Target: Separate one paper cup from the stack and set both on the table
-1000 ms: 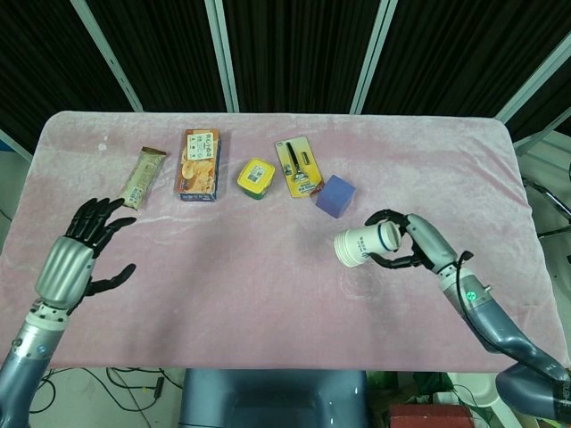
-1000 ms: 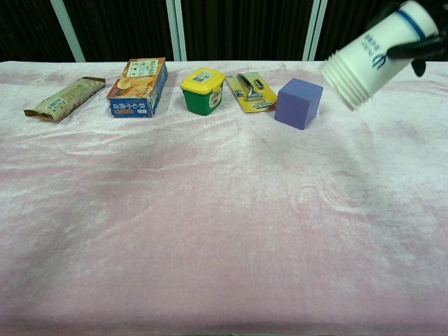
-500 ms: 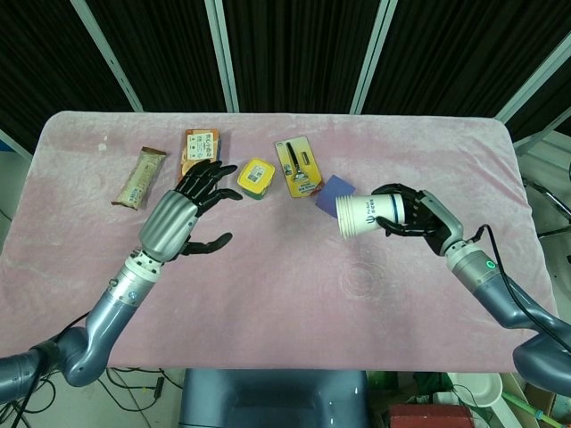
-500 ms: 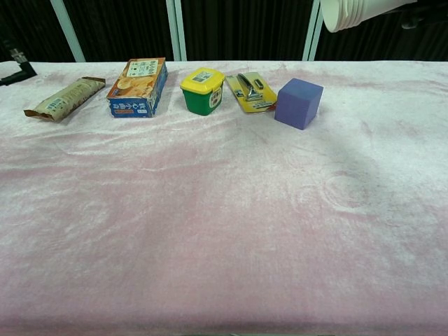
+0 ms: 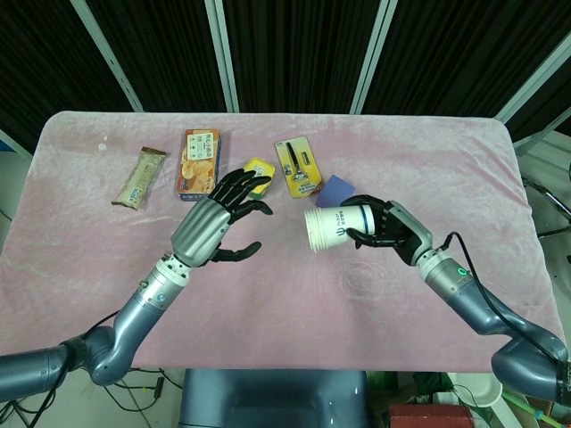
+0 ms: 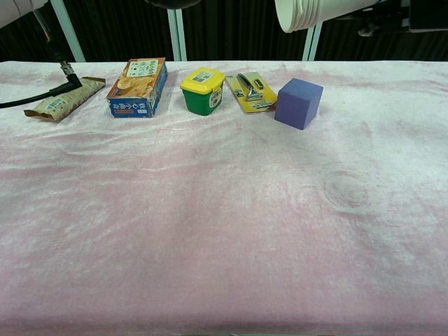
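The right hand (image 5: 385, 230) grips the stack of paper cups (image 5: 333, 228) on its side, lifted above the pink table (image 5: 285, 294) with its open mouth facing the left hand (image 5: 217, 228), which is raised just beside the stack, holding nothing, with fingers spread. Beyond the stack on the table sits a purple block (image 6: 299, 102), and past that block, toward the far edge, lie a carded razor (image 6: 250, 91), a yellow-lidded tub (image 6: 202, 90), a biscuit box (image 6: 138, 87) and a snack bar (image 6: 64, 98).

We see a table (image 5: 268, 303) draped in pink cloth (image 6: 210, 231); at twelve o'clock, black curtains (image 5: 294, 53) hang behind pale frame bars (image 5: 223, 53).
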Controlling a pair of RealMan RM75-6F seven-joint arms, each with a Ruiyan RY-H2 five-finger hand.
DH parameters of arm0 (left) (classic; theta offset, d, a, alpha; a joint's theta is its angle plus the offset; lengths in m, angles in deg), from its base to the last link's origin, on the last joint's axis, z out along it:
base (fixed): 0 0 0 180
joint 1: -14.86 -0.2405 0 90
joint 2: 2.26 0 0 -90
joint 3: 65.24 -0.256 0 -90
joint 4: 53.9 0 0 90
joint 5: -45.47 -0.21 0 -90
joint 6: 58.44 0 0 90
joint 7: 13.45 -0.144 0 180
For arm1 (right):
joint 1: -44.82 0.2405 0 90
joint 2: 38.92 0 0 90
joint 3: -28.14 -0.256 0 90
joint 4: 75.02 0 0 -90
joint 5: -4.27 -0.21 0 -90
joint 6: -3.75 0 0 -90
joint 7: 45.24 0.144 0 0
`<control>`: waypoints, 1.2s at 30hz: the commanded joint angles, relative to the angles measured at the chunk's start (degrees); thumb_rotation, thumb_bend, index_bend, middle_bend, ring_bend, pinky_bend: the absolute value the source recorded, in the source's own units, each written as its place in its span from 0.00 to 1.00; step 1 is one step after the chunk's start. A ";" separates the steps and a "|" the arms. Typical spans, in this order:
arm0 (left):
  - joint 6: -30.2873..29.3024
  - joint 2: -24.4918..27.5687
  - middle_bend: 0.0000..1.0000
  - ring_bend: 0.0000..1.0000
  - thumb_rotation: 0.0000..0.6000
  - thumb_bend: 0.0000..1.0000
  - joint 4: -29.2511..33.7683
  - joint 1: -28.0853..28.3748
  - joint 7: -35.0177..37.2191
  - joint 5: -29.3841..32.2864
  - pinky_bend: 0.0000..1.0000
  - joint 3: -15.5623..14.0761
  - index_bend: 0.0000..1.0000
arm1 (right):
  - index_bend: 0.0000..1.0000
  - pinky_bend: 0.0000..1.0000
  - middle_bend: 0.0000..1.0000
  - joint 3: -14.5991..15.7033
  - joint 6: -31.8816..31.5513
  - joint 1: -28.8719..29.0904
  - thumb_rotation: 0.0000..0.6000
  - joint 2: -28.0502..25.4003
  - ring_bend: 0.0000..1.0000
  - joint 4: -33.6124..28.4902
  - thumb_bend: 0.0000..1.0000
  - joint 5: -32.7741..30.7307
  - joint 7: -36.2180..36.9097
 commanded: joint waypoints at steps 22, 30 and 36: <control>-1.18 -2.82 0.10 0.00 1.00 0.27 1.98 3.66 -8.88 3.58 0.00 0.40 0.42 | 0.57 0.58 0.45 -1.97 5.15 2.66 1.00 4.32 0.59 -2.94 0.41 -9.84 -8.31; -1.99 -2.66 0.10 0.00 1.00 0.27 2.30 3.87 -9.57 3.48 0.00 0.24 0.43 | 0.58 0.59 0.46 -2.99 5.87 2.17 1.00 3.70 0.59 -2.79 0.42 -13.18 -10.80; -2.09 -4.56 0.11 0.00 1.00 0.33 0.58 4.89 -10.14 4.05 0.00 0.24 0.46 | 0.58 0.59 0.46 -4.26 7.17 1.58 1.00 4.07 0.59 -4.73 0.42 -13.70 -11.70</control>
